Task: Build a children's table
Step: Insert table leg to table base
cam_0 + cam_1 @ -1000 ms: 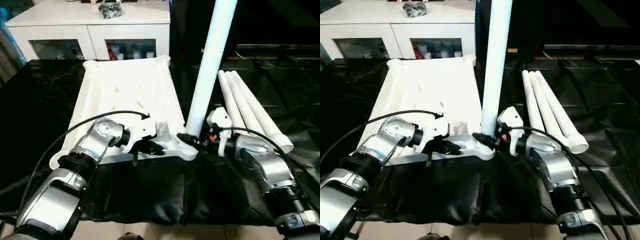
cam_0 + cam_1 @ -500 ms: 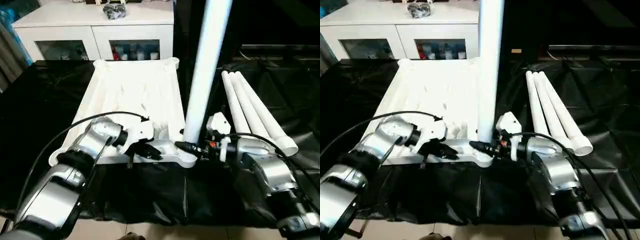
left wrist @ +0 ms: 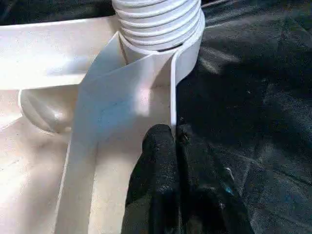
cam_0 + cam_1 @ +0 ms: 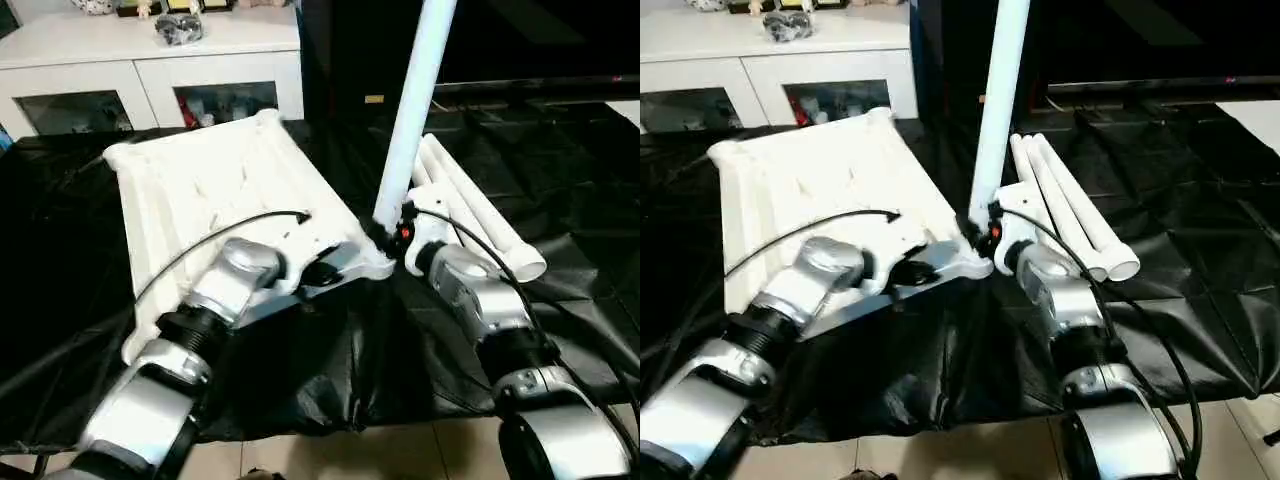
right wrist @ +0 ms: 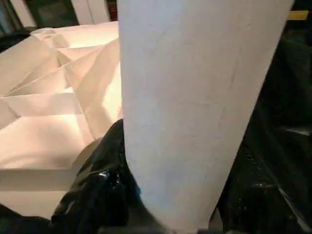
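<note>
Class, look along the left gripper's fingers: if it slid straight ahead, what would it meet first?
Most likely the ribbed end of the upright leg seated in the tabletop's corner socket, straight beyond the left gripper, which pinches the tabletop's thin rim.

A black-covered work table (image 4: 560, 180) stands before a white glass-door cabinet (image 4: 150, 85) with small items on top.

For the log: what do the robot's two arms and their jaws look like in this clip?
Both forearms are silver metal cylinders with black ring joints: left arm, right arm. Each wrist carries a white housing; the right one shows a small red-orange mark. A thin black cable loops over the left arm, and another runs along the right. The jaws are black, with rounded rubbery-looking fingers.
</note>
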